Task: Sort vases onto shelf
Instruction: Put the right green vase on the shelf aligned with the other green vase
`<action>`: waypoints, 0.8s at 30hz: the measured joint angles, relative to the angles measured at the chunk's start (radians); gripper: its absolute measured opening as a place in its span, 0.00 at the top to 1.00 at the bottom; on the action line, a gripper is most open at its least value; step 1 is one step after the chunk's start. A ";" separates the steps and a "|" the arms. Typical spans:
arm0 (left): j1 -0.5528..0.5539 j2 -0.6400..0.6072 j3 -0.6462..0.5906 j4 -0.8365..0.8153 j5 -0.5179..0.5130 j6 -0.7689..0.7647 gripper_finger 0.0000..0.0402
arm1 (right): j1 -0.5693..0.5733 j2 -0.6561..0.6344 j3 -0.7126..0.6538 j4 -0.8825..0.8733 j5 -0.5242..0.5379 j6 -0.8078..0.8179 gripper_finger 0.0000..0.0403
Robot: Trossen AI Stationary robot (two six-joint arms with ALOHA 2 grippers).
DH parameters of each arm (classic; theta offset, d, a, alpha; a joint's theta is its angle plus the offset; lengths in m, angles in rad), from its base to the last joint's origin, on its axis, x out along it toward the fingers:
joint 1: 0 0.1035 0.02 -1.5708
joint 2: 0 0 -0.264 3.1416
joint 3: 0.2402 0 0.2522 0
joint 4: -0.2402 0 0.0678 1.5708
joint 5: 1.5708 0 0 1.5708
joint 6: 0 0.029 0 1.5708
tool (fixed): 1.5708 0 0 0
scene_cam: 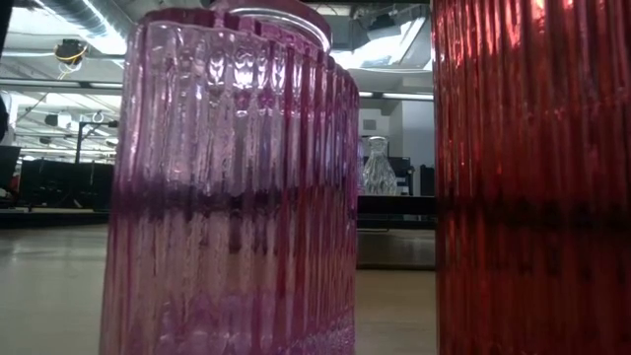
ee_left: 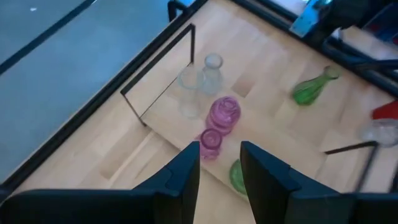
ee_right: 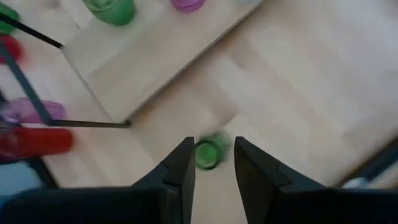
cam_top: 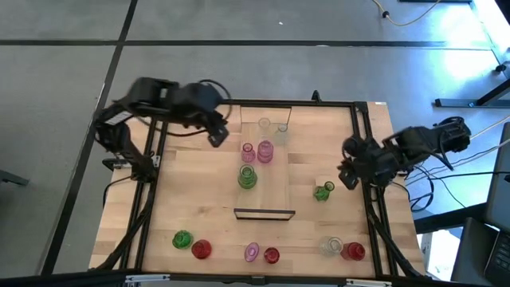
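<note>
**Clerk:** Vases, shelf lot: five stand on the shelf (cam_top: 267, 179). Two clear vases (cam_top: 264, 125) sit at the far end, a pair of pink vases (cam_top: 264, 151) next, then one green vase (cam_top: 248, 177), all ahead of and below the left gripper (ee_left: 219, 163). None visibly holds anything.

**Checker:** And the left gripper's jaws?

**Clerk:** Parted a little, nothing between them, above the surface (cam_top: 191, 199) just off the shelf's far-left corner.

**Checker:** Off-shelf stock?

**Clerk:** A small green vase (ee_right: 209, 152) on the surface directly ahead of the right gripper (ee_right: 212, 163), showing in the gap between its jaws; whether it stands or lies I cannot tell. The jaws stand slightly apart and hold nothing. Along the near edge: a green and red pair (cam_top: 191, 243) far across from the right gripper, a pink and red pair (cam_top: 261, 254) past the shelf's near end, a clear and red pair (cam_top: 343, 248) nearest the right gripper.
</note>
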 joint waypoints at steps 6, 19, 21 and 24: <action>-0.008 -0.034 0.000 -0.009 -0.006 0.020 0.73 | 0.022 -0.103 -0.259 0.308 -0.144 0.108 0.76; -0.008 -0.027 -0.002 -0.009 -0.014 0.047 0.73 | 0.022 -0.084 -0.417 0.313 -0.173 0.281 0.76; -0.008 -0.027 -0.002 -0.009 -0.015 0.055 0.73 | 0.021 -0.079 -0.417 0.304 -0.155 0.284 0.76; -0.008 -0.026 -0.002 -0.009 -0.015 0.057 0.73 | 0.021 -0.055 -0.417 0.262 -0.137 0.285 0.76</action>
